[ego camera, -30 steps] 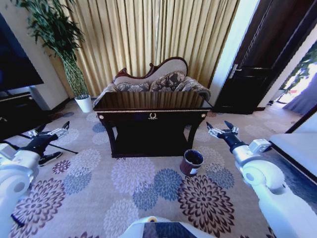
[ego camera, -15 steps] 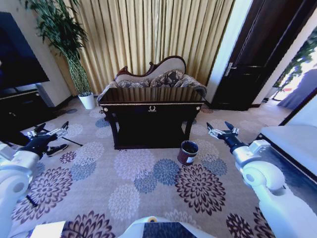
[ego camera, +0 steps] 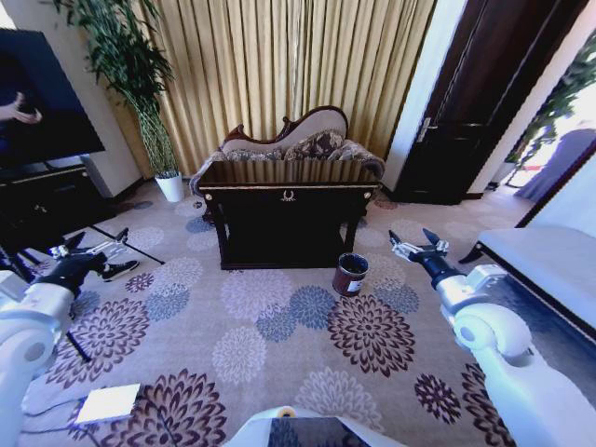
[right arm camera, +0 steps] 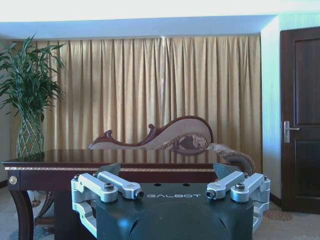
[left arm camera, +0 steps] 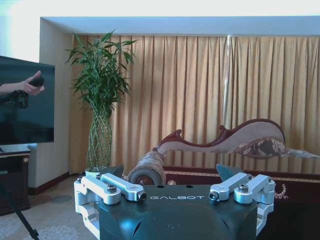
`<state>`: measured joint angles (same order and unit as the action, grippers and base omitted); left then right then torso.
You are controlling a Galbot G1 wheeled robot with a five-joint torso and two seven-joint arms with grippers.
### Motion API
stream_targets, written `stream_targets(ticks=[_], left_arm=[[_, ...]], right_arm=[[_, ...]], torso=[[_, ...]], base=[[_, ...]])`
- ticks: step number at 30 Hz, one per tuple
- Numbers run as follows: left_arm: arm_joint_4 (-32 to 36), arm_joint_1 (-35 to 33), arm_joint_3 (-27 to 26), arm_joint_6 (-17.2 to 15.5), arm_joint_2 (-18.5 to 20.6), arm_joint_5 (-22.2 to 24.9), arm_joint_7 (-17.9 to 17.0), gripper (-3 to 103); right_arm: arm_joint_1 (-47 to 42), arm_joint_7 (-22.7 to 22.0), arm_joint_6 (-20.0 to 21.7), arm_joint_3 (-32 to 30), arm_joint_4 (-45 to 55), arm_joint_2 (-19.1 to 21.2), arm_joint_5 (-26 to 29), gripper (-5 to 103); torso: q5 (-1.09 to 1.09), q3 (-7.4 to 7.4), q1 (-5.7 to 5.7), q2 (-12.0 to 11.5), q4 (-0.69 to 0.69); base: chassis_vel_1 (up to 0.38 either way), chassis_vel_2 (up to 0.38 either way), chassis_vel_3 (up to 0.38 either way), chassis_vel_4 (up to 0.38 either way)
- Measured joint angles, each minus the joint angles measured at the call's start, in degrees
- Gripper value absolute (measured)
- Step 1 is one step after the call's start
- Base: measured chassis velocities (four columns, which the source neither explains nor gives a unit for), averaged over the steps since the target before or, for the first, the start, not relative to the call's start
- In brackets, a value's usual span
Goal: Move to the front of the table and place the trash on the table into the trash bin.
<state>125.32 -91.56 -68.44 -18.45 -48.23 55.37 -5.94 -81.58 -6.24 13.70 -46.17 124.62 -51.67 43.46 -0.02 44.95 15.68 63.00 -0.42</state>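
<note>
1. Two grippers are hovering over the patterned carpet, well apart from the table (ego camera: 287,196): the left gripper (ego camera: 91,246) at mid-left of the frame, the right gripper (ego camera: 416,246) at mid-right.
2. Both are holding their jaws spread wide, gripping nothing.
3. Standing at upper centre, the table is backing onto a sofa (ego camera: 289,142) and gold curtains (ego camera: 279,65).
4. Sitting on the carpet near the table's right front leg is the trash bin (ego camera: 351,274), upright.
5. Trash on the tabletop cannot be made out.
</note>
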Motion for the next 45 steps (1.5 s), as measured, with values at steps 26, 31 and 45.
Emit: stream_targets(ticks=[26,31,45], left_arm=[[0.58,1.45,1.35,-1.14,-1.32,-1.38,0.13,100],[2.15,1.79,2.01,-4.80,-3.32,-3.28,-1.16,100],[4.18,1.59,3.63,-5.16,-5.02,-5.64,-5.73,100]], right_arm=[[1.23,-0.89,5.40,0.36,1.20,0.65,1.66,100],[3.76,-4.42,10.81,0.71,2.06,0.81,3.01,100],[8.05,-14.50,15.19,2.04,1.28,0.73,1.21,100]], torso=[[0.00,0.00,0.02,-0.01,-0.01],[0.02,0.00,0.02,-0.02,0.00],[0.02,0.00,0.02,-0.01,0.00]], base=[[-0.001,0.001,0.002,-0.001],[0.000,0.000,0.000,0.000],[0.000,0.000,0.000,0.000]])
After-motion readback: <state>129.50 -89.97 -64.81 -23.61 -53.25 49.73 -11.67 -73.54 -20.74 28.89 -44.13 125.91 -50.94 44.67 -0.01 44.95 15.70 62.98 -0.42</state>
